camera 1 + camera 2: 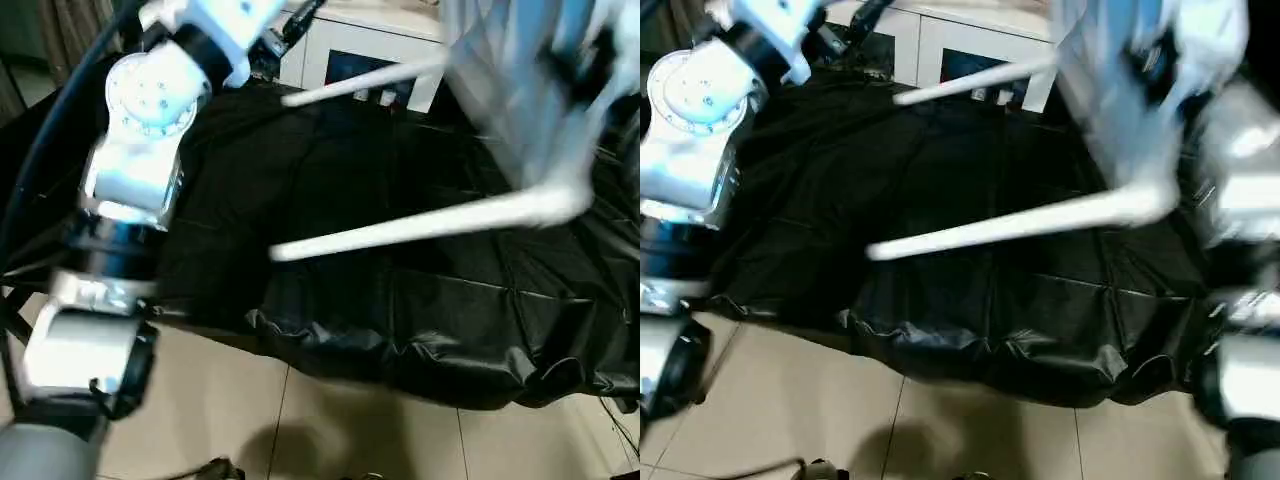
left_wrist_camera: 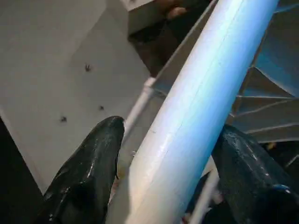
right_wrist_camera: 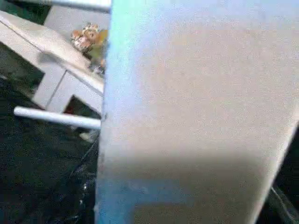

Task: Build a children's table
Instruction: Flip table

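Note:
The children's table [image 1: 530, 90] hangs tilted in the air at the upper right, above the black-sheeted work table [image 1: 400, 310]. Two of its white legs point left: a lower leg [image 1: 420, 228] and an upper leg [image 1: 360, 85]. My right gripper [image 1: 1158, 62] shows as a dark shape shut on the ribbed top, whose pale surface [image 3: 196, 116] lies close in the right wrist view. My left arm [image 1: 140, 140] rises at the left. My left gripper [image 2: 170, 130] stands open astride a pale-blue leg [image 2: 196, 107], one finger [image 2: 93, 163] a narrow gap from it.
A white cabinet [image 1: 370, 45] stands behind the work table. The black sheet hangs in folds over the near edge [image 1: 400, 350], with tiled floor [image 1: 250, 420] below it. Cables [image 1: 60, 110] run past my left arm.

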